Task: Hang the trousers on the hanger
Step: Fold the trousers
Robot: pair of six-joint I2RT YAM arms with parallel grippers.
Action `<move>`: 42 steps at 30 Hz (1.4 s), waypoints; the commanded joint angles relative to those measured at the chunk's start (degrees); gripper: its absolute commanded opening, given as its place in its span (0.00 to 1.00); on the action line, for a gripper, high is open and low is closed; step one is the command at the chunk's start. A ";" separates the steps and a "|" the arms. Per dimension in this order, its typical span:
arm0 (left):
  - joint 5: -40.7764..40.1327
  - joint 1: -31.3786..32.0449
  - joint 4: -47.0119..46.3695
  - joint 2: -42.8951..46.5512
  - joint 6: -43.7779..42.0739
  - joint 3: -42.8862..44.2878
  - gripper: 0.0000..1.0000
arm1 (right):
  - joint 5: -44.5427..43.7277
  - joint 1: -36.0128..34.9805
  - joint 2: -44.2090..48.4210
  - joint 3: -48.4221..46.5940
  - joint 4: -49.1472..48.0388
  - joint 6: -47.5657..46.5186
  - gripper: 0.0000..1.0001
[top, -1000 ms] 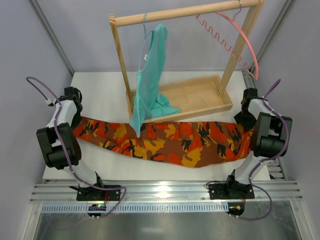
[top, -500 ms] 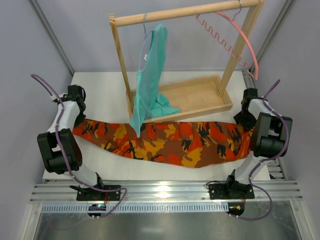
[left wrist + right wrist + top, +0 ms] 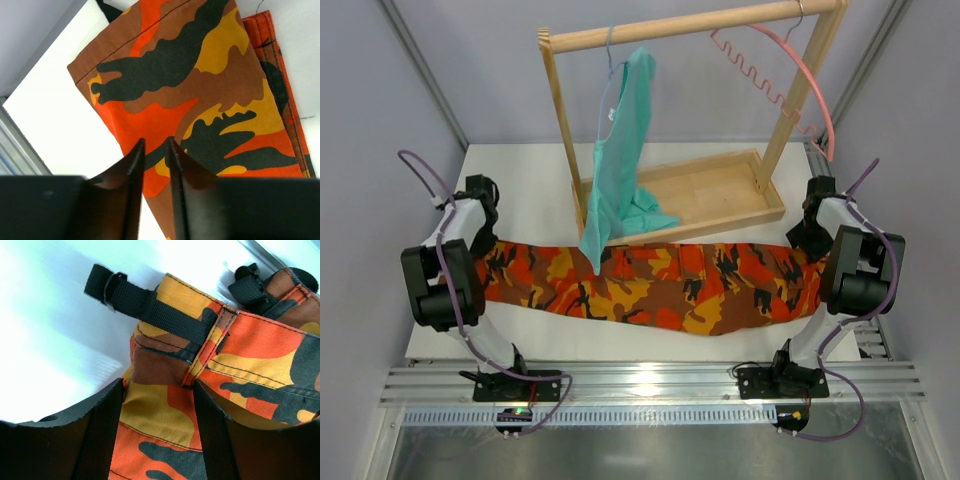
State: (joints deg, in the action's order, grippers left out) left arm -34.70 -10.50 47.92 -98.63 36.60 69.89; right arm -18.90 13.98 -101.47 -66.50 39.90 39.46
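Orange-red-yellow-brown-black camouflage trousers [image 3: 650,280] flat, stretched left-right across near white counter [image 3: 520,190]. Left end effector [image 3: 155,142] slightly open above leg hem, right end effector [image 3: 157,385] open over waistband. Pink wavy-bar hanger [image 3: 815,85] far right, on wooden rack [image 3: 690,27].

The white table [image 3: 520,190] carries the camouflage trousers [image 3: 650,285], stretched across the frame's lower middle, and the wooden rack's tray base [image 3: 720,190] at upper centre.
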 commanded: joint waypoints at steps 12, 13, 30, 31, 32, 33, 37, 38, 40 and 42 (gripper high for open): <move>9.46 -4.17 -4.33 -5.69 2.51 8.68 0.55 | 8.61 -0.88 6.12 -0.73 -1.94 -0.26 0.64; 9.82 -4.09 -4.50 -5.61 3.12 8.60 0.56 | 8.70 -0.88 5.67 -1.35 -1.41 -0.09 0.65; -1.43 -9.96 6.13 -14.59 10.07 6.32 0.51 | -4.56 2.98 -10.76 -12.34 15.11 8.70 0.52; -1.16 -11.54 6.13 -13.62 9.46 5.36 0.51 | -5.53 3.16 -11.03 -12.34 15.64 8.70 0.50; -1.42 -13.82 5.61 -12.39 9.46 4.48 0.51 | -6.76 4.12 -11.38 -12.16 16.69 8.61 0.49; -1.43 -14.97 5.34 -10.55 9.46 2.81 0.51 | -7.46 4.56 -11.21 -11.81 17.14 8.87 0.47; -1.77 -16.39 3.32 -9.65 8.67 1.31 0.50 | -8.35 6.67 -9.27 -10.23 15.13 9.49 0.45; -1.86 -16.39 2.80 -9.83 8.23 1.13 0.50 | -8.79 6.59 -9.01 -10.32 14.25 9.84 0.45; -0.21 -16.57 2.44 -10.44 8.92 1.30 0.50 | -9.84 5.98 -8.39 -10.32 13.10 10.28 0.45; 3.12 -16.57 2.62 -10.09 9.98 4.11 0.49 | -9.59 5.97 -8.48 -10.58 12.14 11.08 0.45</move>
State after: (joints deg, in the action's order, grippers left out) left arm -33.39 -26.74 51.13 -108.97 44.80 71.99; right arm -23.07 19.40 -111.77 -77.14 54.19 48.64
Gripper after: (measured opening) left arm 0.494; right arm 0.450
